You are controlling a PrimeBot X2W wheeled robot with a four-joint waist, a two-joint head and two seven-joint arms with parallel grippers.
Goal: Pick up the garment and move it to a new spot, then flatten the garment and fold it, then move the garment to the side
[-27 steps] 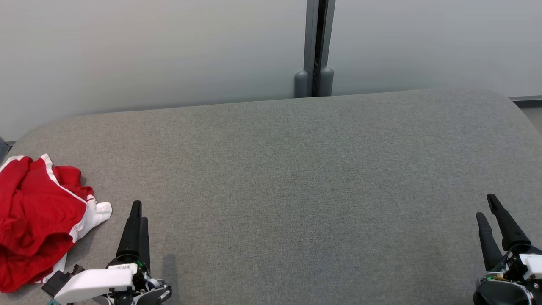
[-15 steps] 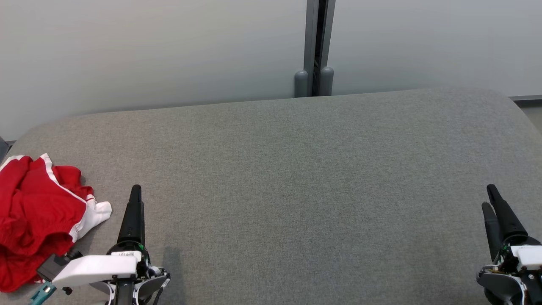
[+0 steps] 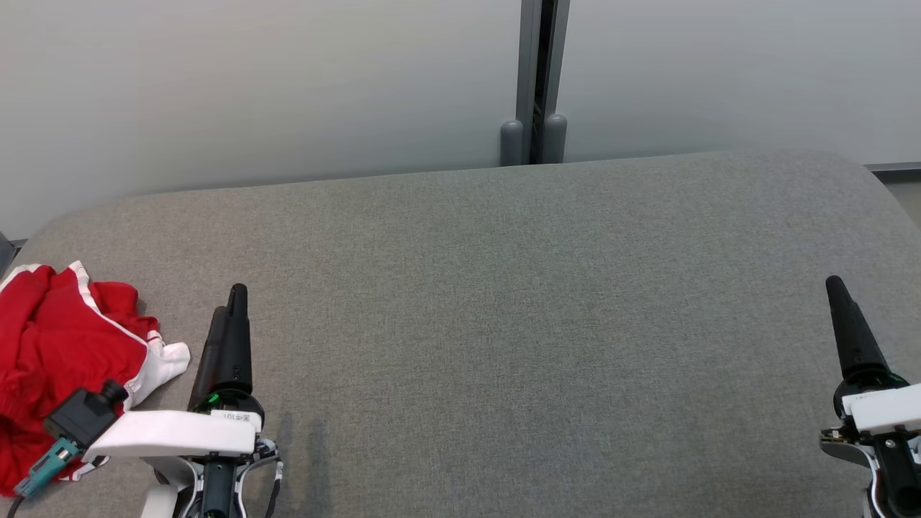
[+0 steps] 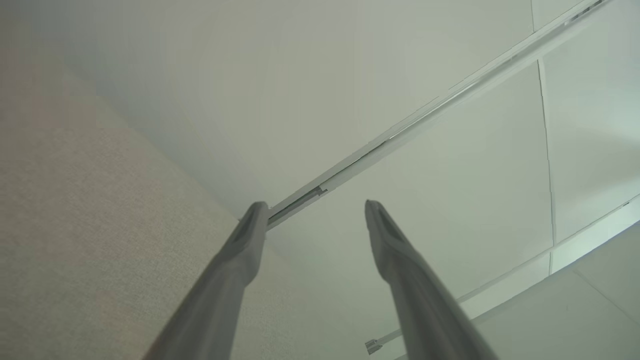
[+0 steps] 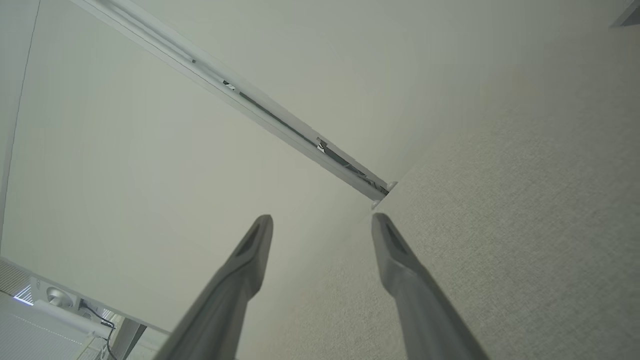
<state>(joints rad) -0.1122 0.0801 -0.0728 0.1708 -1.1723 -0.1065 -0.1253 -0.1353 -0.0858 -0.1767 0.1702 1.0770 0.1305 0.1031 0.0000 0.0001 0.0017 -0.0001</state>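
Observation:
A crumpled red garment with white trim point(image 3: 61, 352) lies at the near left corner of the grey table point(image 3: 504, 309) in the head view. My left gripper point(image 3: 232, 302) stands just right of it, apart from the cloth, fingers pointing up the view. The left wrist view shows that left gripper point(image 4: 311, 209) open, with nothing between its fingers. At the lower right of the head view is my right gripper point(image 3: 835, 288). In the right wrist view the right gripper point(image 5: 320, 221) is open and empty too.
A pale wall point(image 3: 252, 86) with a dark vertical seam point(image 3: 536, 79) and two grey posts rises behind the table's far edge. The table's corners are rounded. Grey fabric stretches between the two grippers.
Both grippers have risen up the head view and rolled, so each pair of fingers now lines up edge-on. The garment has not moved.

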